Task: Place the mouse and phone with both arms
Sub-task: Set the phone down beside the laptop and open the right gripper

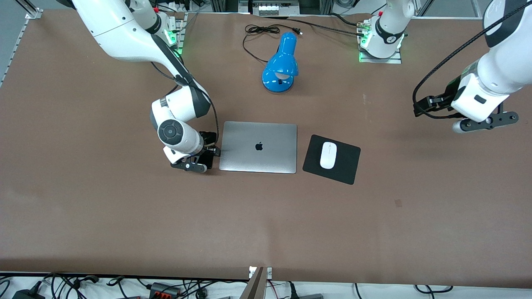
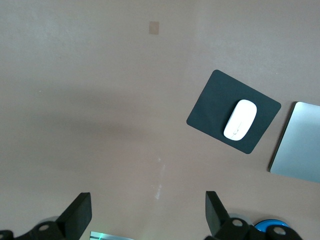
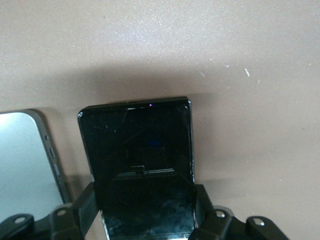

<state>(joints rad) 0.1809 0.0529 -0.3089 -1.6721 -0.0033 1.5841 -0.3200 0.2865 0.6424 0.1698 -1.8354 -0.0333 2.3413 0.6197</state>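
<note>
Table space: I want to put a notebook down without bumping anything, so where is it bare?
The wide strip of table nearer the front camera than the laptop and mouse pad is bare. It is crowded where the right gripper, shut on the phone, sits beside the laptop.

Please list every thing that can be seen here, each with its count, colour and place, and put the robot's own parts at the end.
table: one, brown, under everything.
laptop: one, silver, lid closed, middle of the table.
mouse pad: one, black, beside the laptop toward the left arm's end.
mouse: one, white, on the mouse pad.
lamp: one, blue, farther from the front camera than the laptop.
cable: one, black, by the lamp.
phone: one, black, in the right gripper beside the laptop.
right gripper: one, black, shut on the phone.
left gripper: one, black, open, waits over bare table.
</note>
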